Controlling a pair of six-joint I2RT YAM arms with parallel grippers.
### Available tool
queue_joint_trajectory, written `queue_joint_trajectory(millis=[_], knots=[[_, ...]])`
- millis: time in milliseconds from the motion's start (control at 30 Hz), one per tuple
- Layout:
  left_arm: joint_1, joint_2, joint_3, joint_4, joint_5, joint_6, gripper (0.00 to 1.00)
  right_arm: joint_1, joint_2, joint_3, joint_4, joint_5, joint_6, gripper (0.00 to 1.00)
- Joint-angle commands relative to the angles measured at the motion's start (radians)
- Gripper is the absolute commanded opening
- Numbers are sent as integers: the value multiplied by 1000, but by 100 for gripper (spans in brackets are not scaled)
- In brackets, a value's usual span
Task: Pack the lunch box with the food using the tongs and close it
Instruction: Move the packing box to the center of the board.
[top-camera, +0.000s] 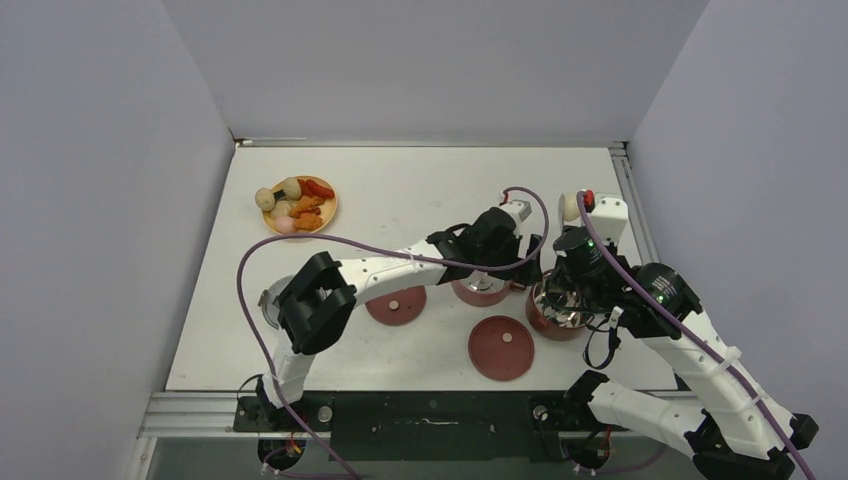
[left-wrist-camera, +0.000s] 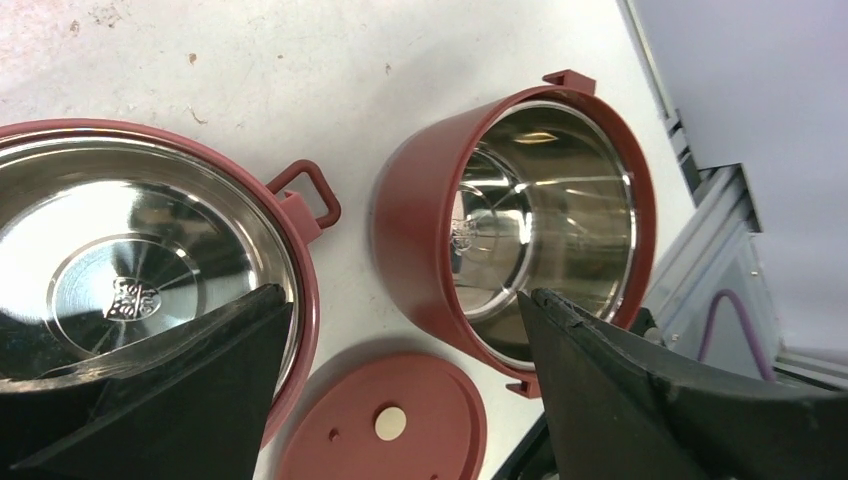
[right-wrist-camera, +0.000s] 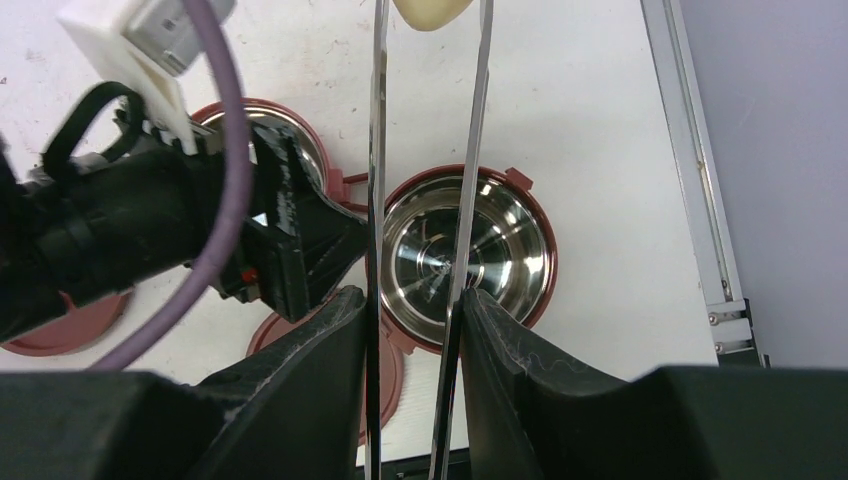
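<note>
The right pincer (right-wrist-camera: 415, 310) clamps the tongs (right-wrist-camera: 378, 150), long axis pointing away; the egg (right-wrist-camera: 430, 10) at their tips shows past the far rim of the container (right-wrist-camera: 510, 255); the left pincer (left-wrist-camera: 400, 295) stands apart, empty.

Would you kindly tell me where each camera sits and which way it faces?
Top external: above and behind the bases, looking down on the table; left arm and right arm show.
Left wrist: on its arm, facing the near container and far container; open left claw shows.
Right wrist: on its arm, facing the far container; right claw gripping the tongs shows.
Shared: the far container.
</note>
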Motion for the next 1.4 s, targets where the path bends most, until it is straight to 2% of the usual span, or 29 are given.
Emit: queue_joint_trajectory(millis=[0, 367, 700, 933, 1067, 1367], knots=[[-17, 62, 116, -115, -65, 69, 89, -7, -11, 11, 47, 35, -19, 28], [-27, 156, 187, -213, -166, 121, 88, -6, -8, 13, 66, 16, -29, 28], [-21, 136, 186, -248, -296, 143, 64, -6, 4, -7, 100, -14, -38, 29], [1, 145, 192, -271, -315, 145, 40, -7, 7, -16, 113, -28, -41, 28], [31, 124, 146, -250, -312, 128, 32, -6, 13, -19, 121, -40, -48, 28], [159, 63, 31, -202, -322, 89, 22, -7, 11, -39, 177, -105, -88, 28]])
